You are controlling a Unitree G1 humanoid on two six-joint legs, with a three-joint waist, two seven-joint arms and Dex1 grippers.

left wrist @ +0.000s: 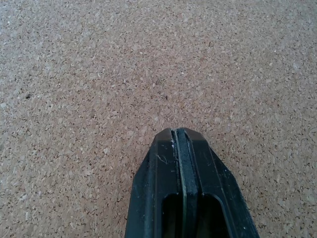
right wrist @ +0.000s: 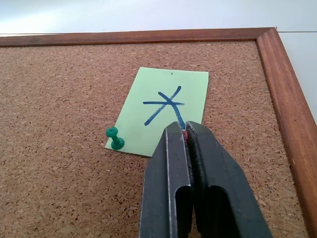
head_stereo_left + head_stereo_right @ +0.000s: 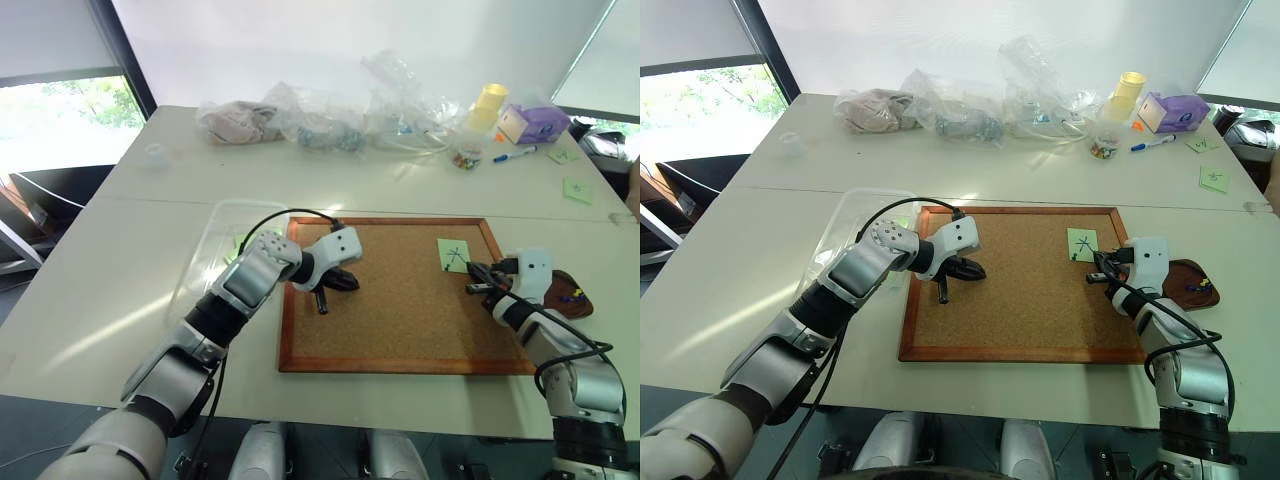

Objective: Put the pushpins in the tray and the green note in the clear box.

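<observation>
Gripping what looked like a red pin at the green note's (image 2: 163, 110) lower corner on the cork board (image 3: 400, 310), the right claw (image 2: 184, 134) needed a straight pull toward the tray (image 3: 580, 300), a green pin (image 2: 115, 139) still holding the other corner, while the left claw (image 1: 179, 144) rested pinched empty.

From my station I found no words, numbers or brand names that could be read. The one sign I made out was a blue hand-drawn asterisk, crossed strokes in marker, on the green note (image 2: 166, 109) pinned to the cork board (image 2: 64, 99). Two more green notes (image 3: 577, 188) on the counter (image 3: 120, 250) bore dark scribbles too small to read.
</observation>
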